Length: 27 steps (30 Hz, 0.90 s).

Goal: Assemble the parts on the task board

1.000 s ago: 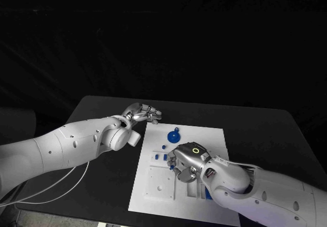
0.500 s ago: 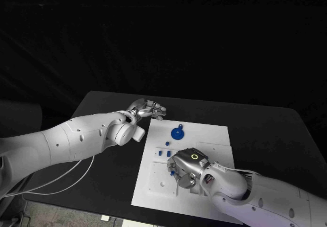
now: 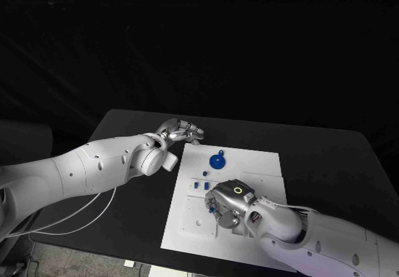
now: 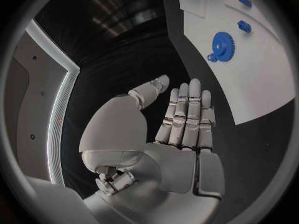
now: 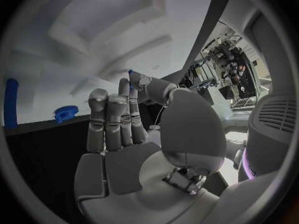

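The white task board lies mid-table. A blue gear sits at its far end, with small blue parts just nearer. My right hand hovers over the board's middle. In the right wrist view its fingers are curled, and the thumb meets a fingertip with a sliver of a small blue part pinched there. The gear and a long blue piece lie beyond. My left hand hangs over the black table off the board's far left corner. Its flat fingers hold nothing.
The black table runs wide on both sides of the board. The left wrist view shows the board's edge with the gear and a small blue piece on it. A white cable hangs under my left arm.
The camera has shifted a little. Measured against the gear, my right hand has drawn back toward the near side of the board. My left hand holds its place.
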{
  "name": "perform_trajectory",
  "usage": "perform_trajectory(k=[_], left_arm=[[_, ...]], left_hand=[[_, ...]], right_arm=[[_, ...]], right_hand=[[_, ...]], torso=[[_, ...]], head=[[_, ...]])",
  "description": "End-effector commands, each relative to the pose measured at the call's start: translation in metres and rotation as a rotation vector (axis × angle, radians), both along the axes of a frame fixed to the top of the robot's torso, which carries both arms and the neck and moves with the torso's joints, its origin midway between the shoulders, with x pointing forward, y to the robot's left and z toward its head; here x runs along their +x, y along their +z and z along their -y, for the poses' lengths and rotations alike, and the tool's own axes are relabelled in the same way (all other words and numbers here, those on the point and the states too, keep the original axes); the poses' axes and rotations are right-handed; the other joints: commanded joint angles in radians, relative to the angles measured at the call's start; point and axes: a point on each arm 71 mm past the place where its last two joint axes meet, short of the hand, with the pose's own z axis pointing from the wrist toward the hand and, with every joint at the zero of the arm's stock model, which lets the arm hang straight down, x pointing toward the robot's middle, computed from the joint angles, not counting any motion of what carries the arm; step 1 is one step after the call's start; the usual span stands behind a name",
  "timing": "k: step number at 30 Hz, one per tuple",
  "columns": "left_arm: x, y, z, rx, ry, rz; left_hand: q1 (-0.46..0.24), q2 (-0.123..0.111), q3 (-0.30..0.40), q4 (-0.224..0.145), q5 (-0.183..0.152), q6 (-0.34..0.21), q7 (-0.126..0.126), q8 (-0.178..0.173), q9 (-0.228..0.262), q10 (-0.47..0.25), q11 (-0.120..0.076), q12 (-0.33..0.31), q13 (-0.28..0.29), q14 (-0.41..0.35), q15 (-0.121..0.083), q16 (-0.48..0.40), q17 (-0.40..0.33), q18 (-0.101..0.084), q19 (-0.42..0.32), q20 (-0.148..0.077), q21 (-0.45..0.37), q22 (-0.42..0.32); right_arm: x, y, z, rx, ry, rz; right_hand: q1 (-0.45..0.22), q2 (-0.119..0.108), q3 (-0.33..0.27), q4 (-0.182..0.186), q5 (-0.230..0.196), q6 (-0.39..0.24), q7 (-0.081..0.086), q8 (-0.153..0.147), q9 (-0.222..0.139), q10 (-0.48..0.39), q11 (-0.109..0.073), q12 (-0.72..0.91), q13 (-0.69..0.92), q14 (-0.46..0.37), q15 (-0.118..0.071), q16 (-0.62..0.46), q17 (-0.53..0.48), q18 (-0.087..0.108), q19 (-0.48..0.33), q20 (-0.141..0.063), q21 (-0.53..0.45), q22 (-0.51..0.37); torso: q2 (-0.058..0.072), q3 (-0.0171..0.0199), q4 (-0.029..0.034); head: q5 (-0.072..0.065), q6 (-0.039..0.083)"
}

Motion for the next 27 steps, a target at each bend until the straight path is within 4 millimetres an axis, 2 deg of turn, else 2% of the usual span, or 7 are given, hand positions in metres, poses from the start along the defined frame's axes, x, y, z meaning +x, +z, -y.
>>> perform_trajectory(k=[1, 24, 26, 27], left_arm=[[0.000, 0.002, 0.002, -0.011, -0.007, 0.006], [0.000, 0.001, 0.002, -0.010, -0.011, 0.000], [0.000, 0.001, 0.002, -0.010, -0.011, -0.001], [0.000, 0.001, 0.002, -0.010, -0.011, -0.001]], left_hand=[[0.004, 0.001, -0.007, 0.001, 0.001, -0.009, 0.001, 0.005, -0.001, -0.006, -0.002, -0.004, -0.001, 0.008, 0.001, -0.007, 0.002, 0.003, 0.008, 0.001, -0.001, 0.001], [0.004, 0.000, -0.007, 0.002, 0.000, -0.010, 0.001, 0.005, -0.002, -0.008, -0.001, -0.004, -0.003, 0.007, 0.001, -0.009, 0.005, 0.003, 0.008, 0.001, -0.002, 0.001], [0.004, 0.000, -0.007, 0.001, 0.000, -0.011, 0.001, 0.005, -0.002, -0.008, -0.001, -0.004, -0.003, 0.007, 0.001, -0.010, 0.005, 0.002, 0.008, 0.001, -0.002, 0.001], [0.004, 0.000, -0.007, 0.001, 0.000, -0.011, 0.001, 0.005, -0.002, -0.008, -0.001, -0.004, -0.003, 0.007, 0.001, -0.010, 0.005, 0.002, 0.008, 0.001, -0.002, 0.001]], right_arm=[[0.000, -0.001, 0.000, -0.022, 0.010, 0.012], [-0.003, -0.013, -0.005, -0.059, 0.027, -0.036], [-0.002, -0.013, -0.004, -0.035, 0.022, -0.056], [-0.002, -0.013, -0.004, -0.028, 0.020, -0.059]], right_hand=[[-0.006, 0.005, 0.000, -0.006, 0.006, 0.003, 0.002, 0.002, 0.001, 0.046, 0.001, -0.006, 0.002, -0.001, -0.007, -0.004, 0.001, 0.053, 0.003, -0.004, 0.005, 0.018], [-0.014, 0.008, 0.000, -0.010, 0.008, -0.004, 0.005, -0.004, 0.006, 0.038, 0.004, -0.014, 0.008, -0.003, -0.004, -0.009, 0.001, 0.053, 0.001, -0.002, 0.002, 0.018], [-0.024, 0.006, -0.007, -0.009, 0.020, -0.024, 0.014, -0.018, 0.003, 0.018, 0.011, -0.029, 0.006, -0.007, 0.003, -0.013, 0.000, 0.053, -0.003, -0.001, 0.000, 0.018], [-0.041, -0.008, -0.025, -0.008, 0.018, -0.052, 0.025, -0.035, -0.003, -0.012, 0.020, -0.049, -0.001, -0.008, 0.012, -0.013, 0.000, 0.053, -0.004, 0.001, 0.000, 0.019]], torso=[[0.000, 0.0001, 0.0004], [0.000, -0.0004, 0.0003], [0.000, -0.0004, 0.0003], [-0.001, -0.0004, -0.0003]], head=[[-0.001, -0.001], [-0.001, -0.005], [-0.001, -0.005], [-0.001, -0.006]])
